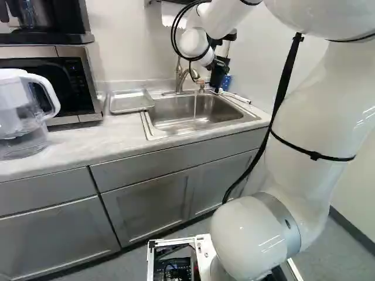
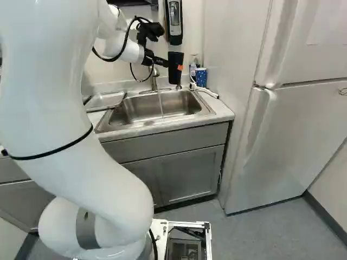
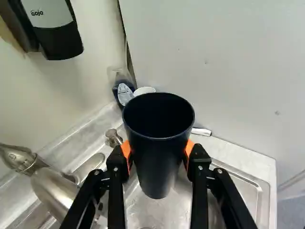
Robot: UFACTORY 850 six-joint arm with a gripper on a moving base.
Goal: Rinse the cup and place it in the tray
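Dk. blue cup (image 3: 158, 162), upright, clamped btwn both orange pads (image 3: 126, 149) of pincer (image 2: 173, 65), up near back of sink (image 2: 133, 111), beside faucet (image 2: 154, 80) and clear of its running water (image 2: 160, 103); metal tray (image 1: 130, 102) on counter (image 1: 88, 146), L of sink in left base view.

Two base views from behind, sharing the sink (image 1: 193, 111).

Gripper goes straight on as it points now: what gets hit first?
Probably the white upright panel beyond the sink, met by the dark cup the gripper holds. The bottle stands near that line; depth is unclear, so a brush is possible.
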